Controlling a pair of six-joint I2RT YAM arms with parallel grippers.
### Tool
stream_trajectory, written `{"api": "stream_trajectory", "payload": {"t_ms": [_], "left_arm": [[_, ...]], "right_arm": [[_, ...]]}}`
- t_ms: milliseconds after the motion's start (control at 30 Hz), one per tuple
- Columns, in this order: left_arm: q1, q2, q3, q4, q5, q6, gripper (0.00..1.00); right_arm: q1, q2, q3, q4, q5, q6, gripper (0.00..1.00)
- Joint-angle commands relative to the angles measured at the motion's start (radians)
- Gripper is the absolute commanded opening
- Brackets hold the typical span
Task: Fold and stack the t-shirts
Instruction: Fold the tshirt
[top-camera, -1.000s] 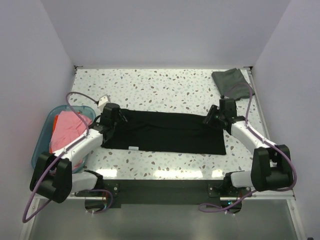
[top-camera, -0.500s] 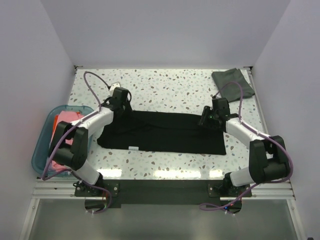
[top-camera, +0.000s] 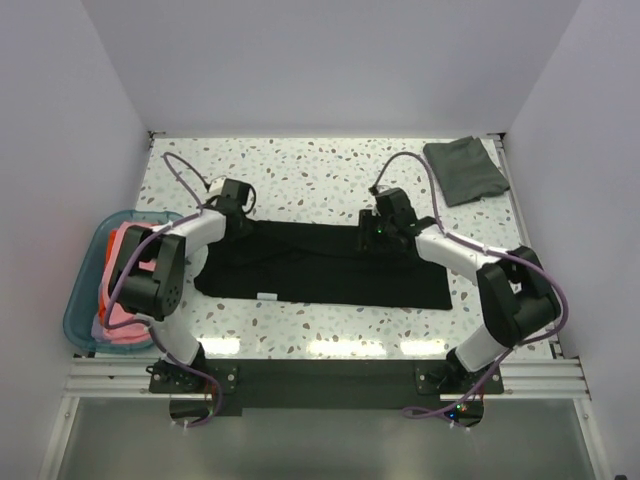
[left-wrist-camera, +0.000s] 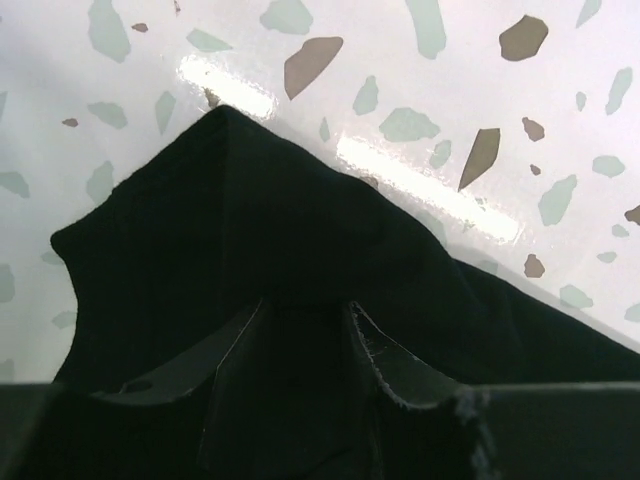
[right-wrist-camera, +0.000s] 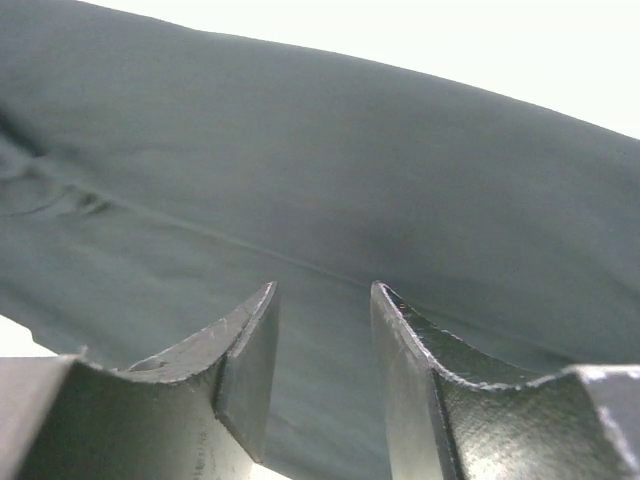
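Observation:
The black t-shirt (top-camera: 330, 265) lies as a long folded strip across the table's middle, its small white label (top-camera: 266, 295) near the front edge. My left gripper (top-camera: 240, 212) is at the strip's far left corner, jaws apart, with the black cloth (left-wrist-camera: 230, 230) under the fingers (left-wrist-camera: 305, 310). My right gripper (top-camera: 378, 230) hovers over the strip's far edge, right of centre, jaws apart over smooth cloth (right-wrist-camera: 330, 150) and holding nothing (right-wrist-camera: 322, 295). A folded dark grey-green shirt (top-camera: 465, 168) lies at the back right. Pink and orange-red shirts (top-camera: 125, 270) lie in the tub.
A translucent teal plastic tub (top-camera: 84, 290) stands at the table's left edge beside the left arm. White walls close the table on three sides. The speckled tabletop (top-camera: 320, 170) shows behind the black shirt.
The left gripper moved down at the shirt's far left corner. The right gripper moved left along the far edge from the right end. The black shirt lies as before.

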Motion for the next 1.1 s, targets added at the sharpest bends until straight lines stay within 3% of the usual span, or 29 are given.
{"api": "stream_trajectory", "payload": {"t_ms": [0, 267, 633, 1067], "left_arm": [[0.010, -0.029, 0.002, 0.029, 0.011, -0.009, 0.40], [0.010, -0.162, -0.027, 0.026, 0.086, -0.029, 0.54], [0.024, -0.365, -0.103, -0.032, 0.103, -0.075, 0.54], [0.066, -0.428, -0.101, -0.039, 0.137, -0.038, 0.54]], "right_arm": [[0.070, 0.053, 0.082, 0.091, 0.002, -0.071, 0.48], [0.214, 0.260, 0.293, 0.194, -0.027, -0.175, 0.54], [0.308, 0.520, 0.608, 0.161, -0.032, -0.203, 0.54], [0.336, 0.638, 0.717, 0.142, -0.070, -0.165, 0.50]]}}
